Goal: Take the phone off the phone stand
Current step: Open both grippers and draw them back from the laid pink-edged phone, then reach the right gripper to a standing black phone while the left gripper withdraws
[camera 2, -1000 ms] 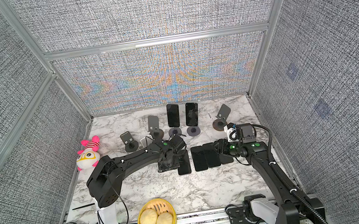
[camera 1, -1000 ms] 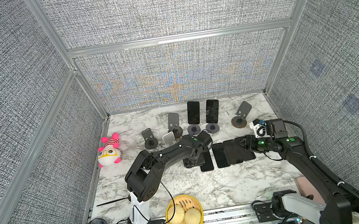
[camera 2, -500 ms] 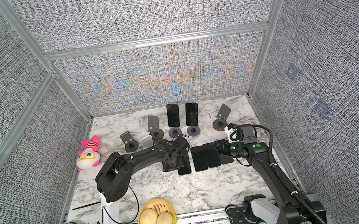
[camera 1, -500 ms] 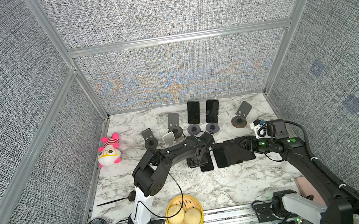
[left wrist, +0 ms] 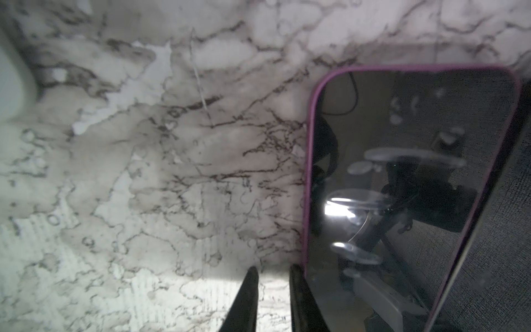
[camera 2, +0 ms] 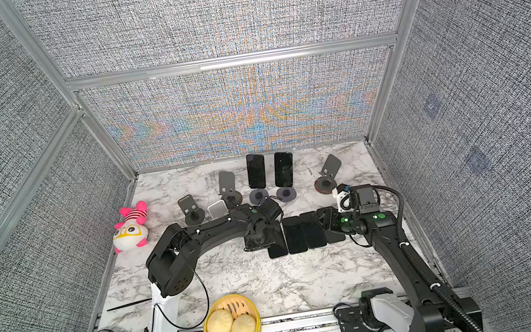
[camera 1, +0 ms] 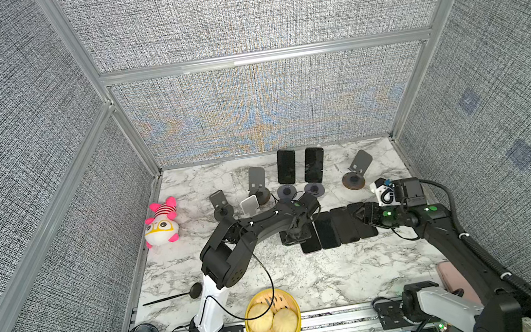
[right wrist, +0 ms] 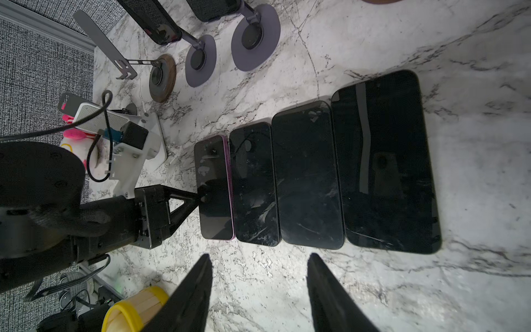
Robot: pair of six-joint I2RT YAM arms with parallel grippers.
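A tall phone (camera 1: 285, 166) is leaning on a purple stand (camera 1: 286, 191) at the back of the marble surface (camera 1: 327, 279). A second phone (camera 1: 314, 165) is leaning on the other purple stand (camera 1: 314, 189) just beside it. Both phones are sitting up on their stands, well apart from both grippers.

A row of flat phones (right wrist: 307, 178) is lying in the middle of the surface, four of them side by side. The purple-edged phone (left wrist: 402, 172) is lying at the end of the row nearest the left arm.

The left gripper (left wrist: 273, 273) is reaching down low with its fingers slightly apart, pinching nothing. Its tips are sitting right at the long edge of the purple-edged phone.

The right gripper (right wrist: 258, 267) is hanging by the far end of the row. Its fingers are spread apart, and it is holding nothing.

A pink plush toy (camera 1: 160, 223) is lying near the left wall. A yellow basket (camera 1: 248, 314) with buns is sitting at the front.
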